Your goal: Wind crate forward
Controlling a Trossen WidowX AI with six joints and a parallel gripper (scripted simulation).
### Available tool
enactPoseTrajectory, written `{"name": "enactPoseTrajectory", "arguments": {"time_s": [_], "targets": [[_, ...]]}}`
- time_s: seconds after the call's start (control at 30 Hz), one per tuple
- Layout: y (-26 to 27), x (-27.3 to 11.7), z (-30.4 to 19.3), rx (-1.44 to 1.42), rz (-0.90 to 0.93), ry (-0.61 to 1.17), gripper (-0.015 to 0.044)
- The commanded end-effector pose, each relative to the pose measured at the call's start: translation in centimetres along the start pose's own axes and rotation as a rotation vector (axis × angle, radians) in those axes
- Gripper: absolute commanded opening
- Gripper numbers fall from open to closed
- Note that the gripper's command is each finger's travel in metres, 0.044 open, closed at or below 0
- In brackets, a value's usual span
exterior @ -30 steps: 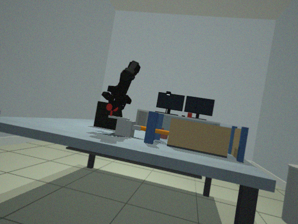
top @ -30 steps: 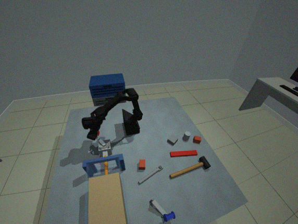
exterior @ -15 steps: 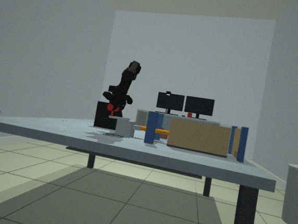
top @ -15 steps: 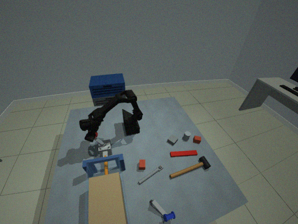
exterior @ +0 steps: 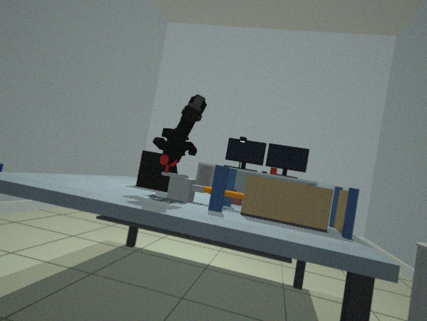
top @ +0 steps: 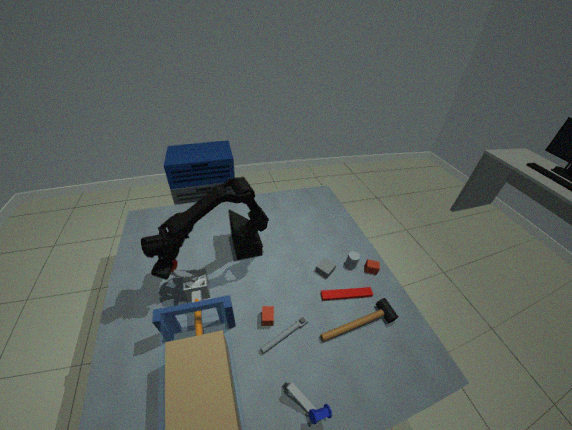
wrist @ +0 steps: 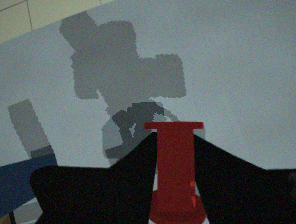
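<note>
My gripper [top: 168, 269] [exterior: 170, 163] [wrist: 170, 137] is shut on the red grip of the winch handle [top: 174, 265] [exterior: 164, 160] [wrist: 175, 160]. The handle's grey arm lies level over the top of the grey winch [top: 195, 283] [exterior: 181, 188]; its key and the hole are hidden. An orange strap [top: 199, 325] [exterior: 234, 194] runs from the winch through the blue frame [top: 192, 304] [exterior: 219, 188] to the tan crate [top: 197, 380] [exterior: 287, 203]. The crate sits flat, its front short of the frame. The guard's clear panels are hard to make out.
To the right of the rack lie a crank with a blue knob [top: 320, 414], a grey wrench [top: 282, 336], a hammer [top: 352, 325], a red bar [top: 346, 294], an orange block [top: 268, 316] and several small blocks. The black arm base [top: 246, 240] stands behind the winch.
</note>
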State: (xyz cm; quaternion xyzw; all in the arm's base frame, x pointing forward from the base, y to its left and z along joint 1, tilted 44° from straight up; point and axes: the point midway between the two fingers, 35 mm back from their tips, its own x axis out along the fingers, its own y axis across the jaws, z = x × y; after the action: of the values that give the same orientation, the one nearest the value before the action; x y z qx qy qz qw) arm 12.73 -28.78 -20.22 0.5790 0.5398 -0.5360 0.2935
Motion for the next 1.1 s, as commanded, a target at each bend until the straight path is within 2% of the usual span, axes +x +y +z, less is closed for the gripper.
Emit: {"name": "enactPoseTrajectory", "arguments": {"time_s": [0.0,1.07], "targets": [[1.7,0.2,-0.3,-0.009,0.029,0.008,0.0],[5.9,-0.4,-1.2,-0.01,0.032,0.009,0.0]]}}
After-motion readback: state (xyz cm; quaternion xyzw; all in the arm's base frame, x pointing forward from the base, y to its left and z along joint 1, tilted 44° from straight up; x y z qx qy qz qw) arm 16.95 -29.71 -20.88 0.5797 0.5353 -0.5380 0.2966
